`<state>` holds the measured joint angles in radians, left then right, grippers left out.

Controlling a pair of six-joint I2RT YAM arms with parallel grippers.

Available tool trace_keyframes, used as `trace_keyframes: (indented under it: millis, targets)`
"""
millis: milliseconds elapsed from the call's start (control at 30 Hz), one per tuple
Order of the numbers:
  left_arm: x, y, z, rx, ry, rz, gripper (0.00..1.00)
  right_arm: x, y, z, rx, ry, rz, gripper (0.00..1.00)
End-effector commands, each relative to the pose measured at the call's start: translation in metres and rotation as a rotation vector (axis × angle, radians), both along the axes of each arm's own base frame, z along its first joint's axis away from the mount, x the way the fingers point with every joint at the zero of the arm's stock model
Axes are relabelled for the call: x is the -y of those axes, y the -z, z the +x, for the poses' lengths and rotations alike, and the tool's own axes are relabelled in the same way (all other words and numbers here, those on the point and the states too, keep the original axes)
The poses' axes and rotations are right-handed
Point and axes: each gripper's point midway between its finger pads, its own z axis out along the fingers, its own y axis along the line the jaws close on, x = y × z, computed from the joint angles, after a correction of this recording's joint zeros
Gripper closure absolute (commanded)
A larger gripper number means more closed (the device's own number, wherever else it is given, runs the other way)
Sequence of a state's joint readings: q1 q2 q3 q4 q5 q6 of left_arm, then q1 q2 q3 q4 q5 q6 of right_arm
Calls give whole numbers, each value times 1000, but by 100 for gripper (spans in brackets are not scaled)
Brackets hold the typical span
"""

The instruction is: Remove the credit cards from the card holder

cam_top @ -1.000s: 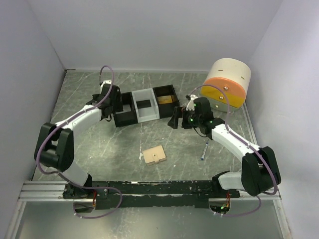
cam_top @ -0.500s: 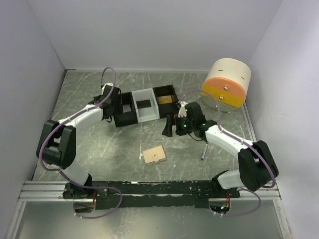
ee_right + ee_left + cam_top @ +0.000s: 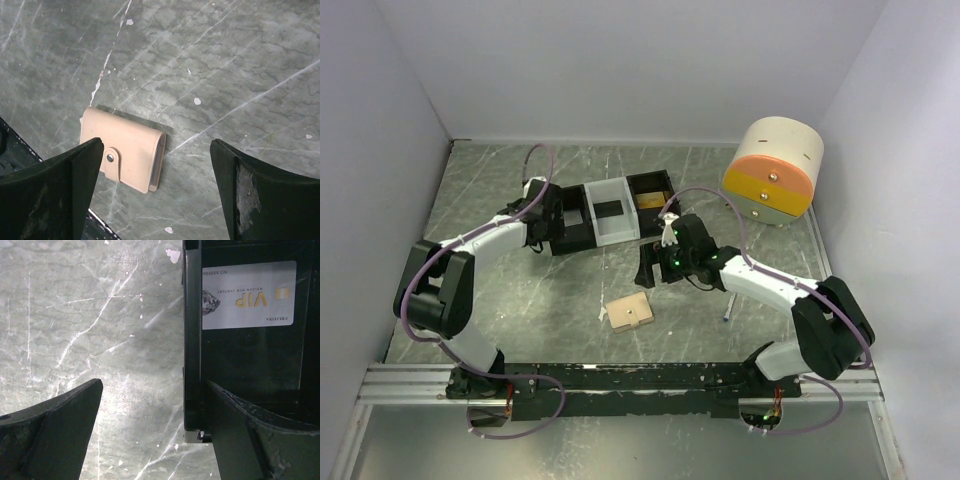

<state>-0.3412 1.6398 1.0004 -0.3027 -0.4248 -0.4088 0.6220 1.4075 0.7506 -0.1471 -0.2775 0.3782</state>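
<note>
Jaws on the right gripper [image 3: 156, 146] stand wide apart with nothing between them. In the wrist view the card holder [image 3: 122, 147] lies flat on the table [image 3: 225, 60] below, closer to the left finger than to the right, and neither finger touches it. The holder is shut, with its strap folded over the front and fastened by a dark stud [image 3: 109, 157]. A pale edge shows along its right side. No card can be seen sticking out of it.

From above, the right gripper [image 3: 648, 266] hangs just beyond the holder [image 3: 629, 312], which sits near the middle of the table's front half, well apart from the tray [image 3: 588, 238]. A small white mark in the tabletop's marble pattern shows just beside the holder's left edge. A thin pen-like stick [image 3: 731, 302] lies to the right, near the right arm.

The left gripper [image 3: 154, 387] is also spread wide and holds nothing. One finger is over bare table and the other over a black compartment, with the tray wall [image 3: 192, 340] between them. A white card [image 3: 247, 295] marked VIP lies in that compartment. Seen from above, the left gripper [image 3: 542, 215] is at the tray's left end. A cream and orange drum [image 3: 775, 170] stands at the far right.
</note>
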Motion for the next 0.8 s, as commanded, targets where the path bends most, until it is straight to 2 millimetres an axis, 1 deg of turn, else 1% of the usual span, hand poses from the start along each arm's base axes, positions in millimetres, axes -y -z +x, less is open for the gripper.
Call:
trace_keyframes:
  millis: [0, 200, 433, 600, 700, 767]
  targets:
    - [-3, 3, 6, 23, -19, -5, 6, -3, 1, 1, 15, 5, -10, 11]
    - [0, -10, 22, 103, -26, -33, 6, -2, 3, 4, 27, 13, -29, 11]
    - [-1, -8, 34, 105, -36, -33, 6, -2, 0, 8, 46, 25, -26, 10]
    - [2, -6, 47, 136, -39, -43, 6, 1, 2, 10, 53, 34, -47, 9]
    - [2, -5, 47, 118, -39, -37, 6, -2, 1, 7, 46, 18, -34, 10]
    - [-1, -5, 41, 105, -42, -33, 6, -4, 3, 2, 39, -2, -33, 10]
